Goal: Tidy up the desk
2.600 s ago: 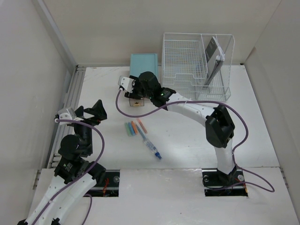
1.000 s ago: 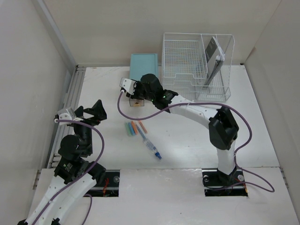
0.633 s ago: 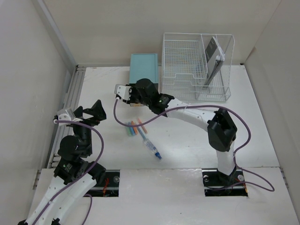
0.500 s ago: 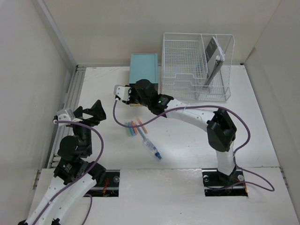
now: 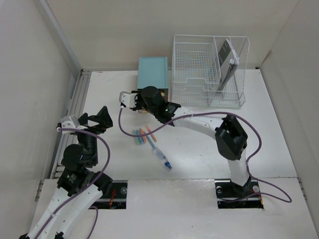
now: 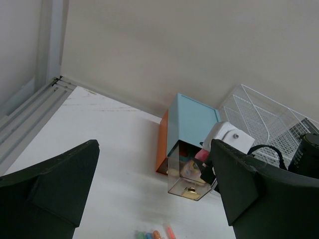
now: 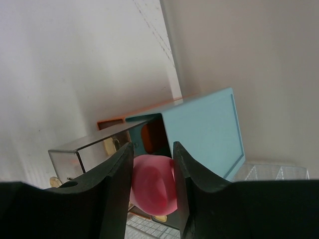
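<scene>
The white desk holds a teal drawer box at the back centre. Its clear drawer with a gold knob is pulled open, with small items inside. My right gripper reaches over that drawer and is shut on a pink rounded object, held just above the drawer in front of the teal box. The pink object also shows in the left wrist view. My left gripper is open and empty at the left, well short of the box.
Several short coloured markers and a blue-tipped pen lie mid-desk. A white wire-mesh rack with an upright dark book stands back right. Silver rails run along the left edge. An orange panel lines the box's side.
My right gripper has stayed almost in place over the open drawer, still holding the pink object. The left arm has not moved.
</scene>
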Available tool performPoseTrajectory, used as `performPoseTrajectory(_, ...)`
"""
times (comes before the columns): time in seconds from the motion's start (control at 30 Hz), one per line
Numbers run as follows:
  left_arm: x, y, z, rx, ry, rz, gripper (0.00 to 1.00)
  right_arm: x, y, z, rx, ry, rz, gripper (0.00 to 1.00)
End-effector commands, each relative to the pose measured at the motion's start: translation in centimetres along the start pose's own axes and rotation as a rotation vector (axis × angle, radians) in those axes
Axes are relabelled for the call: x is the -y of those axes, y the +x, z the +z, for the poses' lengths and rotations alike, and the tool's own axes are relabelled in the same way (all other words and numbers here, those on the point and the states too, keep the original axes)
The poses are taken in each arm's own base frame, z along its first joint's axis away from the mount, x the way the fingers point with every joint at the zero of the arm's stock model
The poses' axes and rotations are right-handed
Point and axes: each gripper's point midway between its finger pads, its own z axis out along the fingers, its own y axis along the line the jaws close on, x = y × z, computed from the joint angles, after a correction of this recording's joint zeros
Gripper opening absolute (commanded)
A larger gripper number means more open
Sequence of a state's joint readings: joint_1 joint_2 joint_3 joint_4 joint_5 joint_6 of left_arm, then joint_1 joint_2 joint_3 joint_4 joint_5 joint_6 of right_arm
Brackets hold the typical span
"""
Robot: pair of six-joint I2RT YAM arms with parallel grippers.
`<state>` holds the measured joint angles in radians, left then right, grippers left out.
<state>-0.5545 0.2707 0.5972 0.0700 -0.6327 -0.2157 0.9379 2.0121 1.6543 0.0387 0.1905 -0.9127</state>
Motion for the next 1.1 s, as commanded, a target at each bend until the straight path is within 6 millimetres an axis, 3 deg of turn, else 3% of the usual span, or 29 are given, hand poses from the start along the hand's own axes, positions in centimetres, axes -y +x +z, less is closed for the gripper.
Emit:
performPoseTrajectory(0.0, 0.0, -0.9, 0.0, 0.035, -0.001, -0.03, 0.93, 1.8, 0.6, 0.3, -0.038, 0.084, -0.022, 0.0)
performPoseTrajectory(0.47, 0.0, -0.9, 0.0, 0.035, -0.001, -0.03, 0.93, 1.6, 1.7, 0.9, -0.078, 0.143, -0.088, 0.0)
performPoseTrajectory(0.6, 0.0, -0.9, 0.0, 0.035, -0.001, -0.03, 0.93, 0.2, 1.4, 0.8, -0.075, 0.119, -0.098, 0.02)
performPoseTrajectory(0.73, 0.0, -0.9, 0.0, 0.035, -0.001, -0.03, 0.93, -0.6, 1.2, 0.6, -0.073, 0.104, -0.105, 0.21)
performPoseTrajectory(0.77, 0.0, -0.9, 0.0, 0.035, -0.001, -0.03, 0.93, -0.6, 1.2, 0.6, -0.072, 0.104, -0.096, 0.32)
performPoseTrajectory(0.9, 0.0, -0.9, 0.0, 0.035, -0.001, -0.03, 0.93, -0.5, 0.5, 0.1, -0.059, 0.107, -0.085, 0.5)
performPoseTrajectory(1.07, 0.0, -0.9, 0.0, 0.035, -0.001, -0.03, 0.93, 0.8, -0.6, -0.9, -0.027, 0.129, -0.046, 0.57)
